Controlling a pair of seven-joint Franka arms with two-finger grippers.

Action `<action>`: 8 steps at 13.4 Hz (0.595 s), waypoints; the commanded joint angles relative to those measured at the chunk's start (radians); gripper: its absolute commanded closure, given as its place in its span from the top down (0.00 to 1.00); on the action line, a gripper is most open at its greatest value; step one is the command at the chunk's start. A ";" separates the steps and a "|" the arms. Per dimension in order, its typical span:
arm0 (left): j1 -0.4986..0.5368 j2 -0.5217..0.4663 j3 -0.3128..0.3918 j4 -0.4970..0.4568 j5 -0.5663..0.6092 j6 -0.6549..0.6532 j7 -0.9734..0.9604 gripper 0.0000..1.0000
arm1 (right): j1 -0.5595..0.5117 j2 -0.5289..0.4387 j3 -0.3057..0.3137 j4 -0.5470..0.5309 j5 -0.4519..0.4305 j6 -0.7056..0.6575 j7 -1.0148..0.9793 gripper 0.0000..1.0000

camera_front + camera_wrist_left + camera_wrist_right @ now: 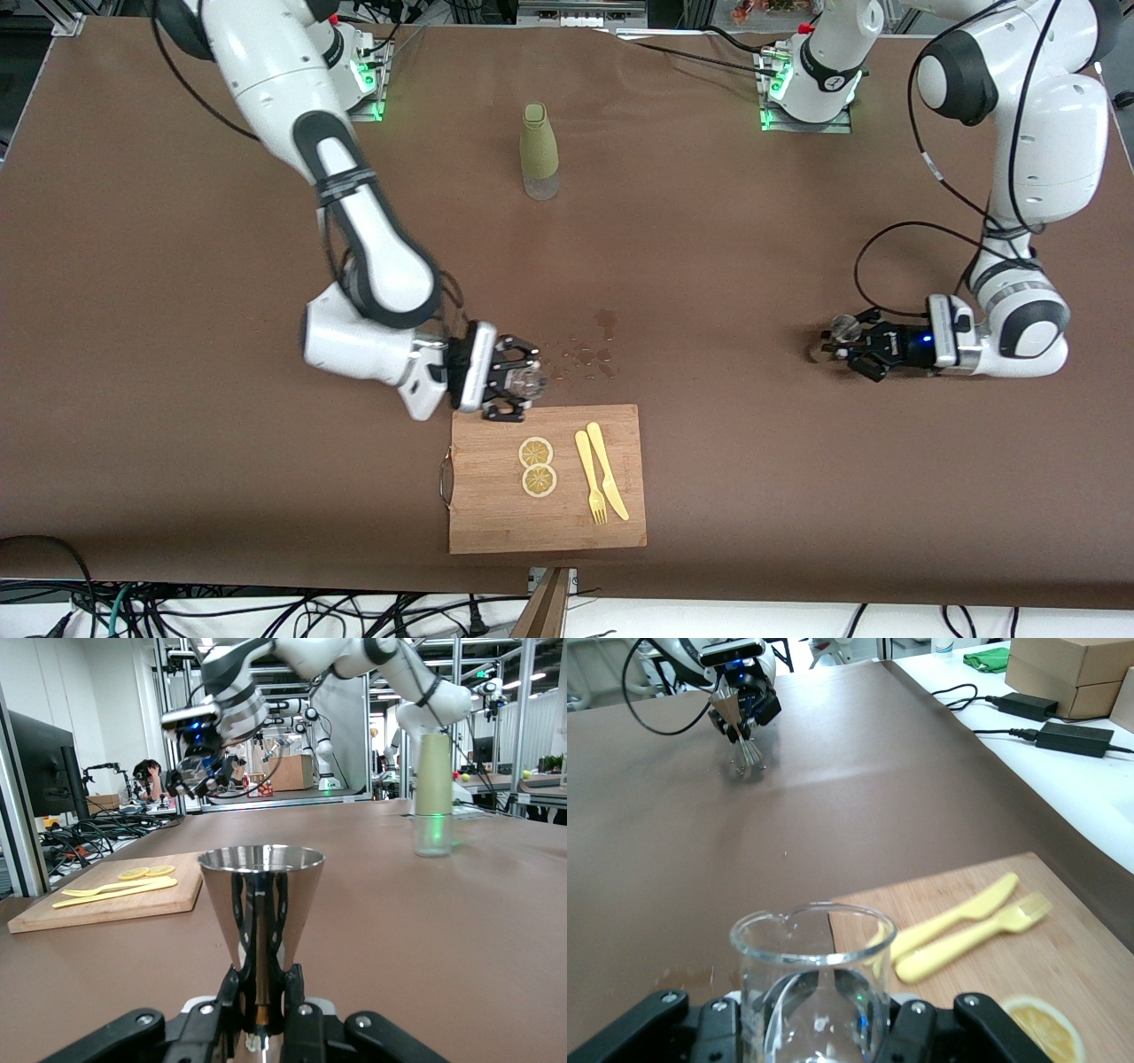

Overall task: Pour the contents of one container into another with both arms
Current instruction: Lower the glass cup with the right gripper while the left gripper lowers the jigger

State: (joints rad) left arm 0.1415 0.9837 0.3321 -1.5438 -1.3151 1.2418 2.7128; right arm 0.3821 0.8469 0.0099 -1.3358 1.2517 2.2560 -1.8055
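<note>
My right gripper (518, 383) is clamped on a small clear glass pitcher (811, 979), round rim with a pour lip, held just above the cutting board's (496, 514) edge that lies farthest from the front camera; my left gripper (842, 346) is clamped on the waist of a polished steel jigger (260, 904), flared cone up, mirror finish, low over bare brown table (177, 399) toward the left arm's end; board is light bamboo, rectangular, metal handle on one short side; on it two lemon slices (537, 466), then a pale yellow plastic fork (589, 478) and knife (607, 470) side by side; small wet droplets (589, 354) on the matte brown cloth just beside the pitcher; tall olive-sleeved bottle (539, 151) with a clear base stands upright mid-table, farther from the front camera, well apart from both grippers; wide open cloth between my two hands.
</note>
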 commanded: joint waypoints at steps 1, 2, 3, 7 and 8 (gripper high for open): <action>0.056 -0.014 0.013 -0.012 0.085 -0.051 0.091 0.00 | -0.110 -0.019 0.018 -0.055 0.025 -0.103 -0.128 0.00; 0.079 -0.013 0.011 -0.012 0.114 -0.061 0.117 0.00 | -0.156 -0.017 0.018 -0.068 0.025 -0.149 -0.159 0.00; 0.093 -0.011 0.013 -0.012 0.131 -0.065 0.140 0.00 | -0.192 -0.012 0.018 -0.075 0.025 -0.194 -0.190 0.00; 0.115 0.013 0.013 -0.012 0.154 -0.064 0.220 0.00 | -0.339 -0.011 0.018 -0.137 0.025 -0.289 -0.297 0.00; 0.115 0.018 0.013 -0.012 0.154 -0.064 0.234 0.00 | -0.374 0.003 0.018 -0.147 0.025 -0.314 -0.313 0.00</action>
State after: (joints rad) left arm 0.2585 0.9944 0.3460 -1.5456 -1.1925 1.1908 2.7619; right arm 0.0688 0.8533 0.0091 -1.4489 1.2528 1.9903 -2.0682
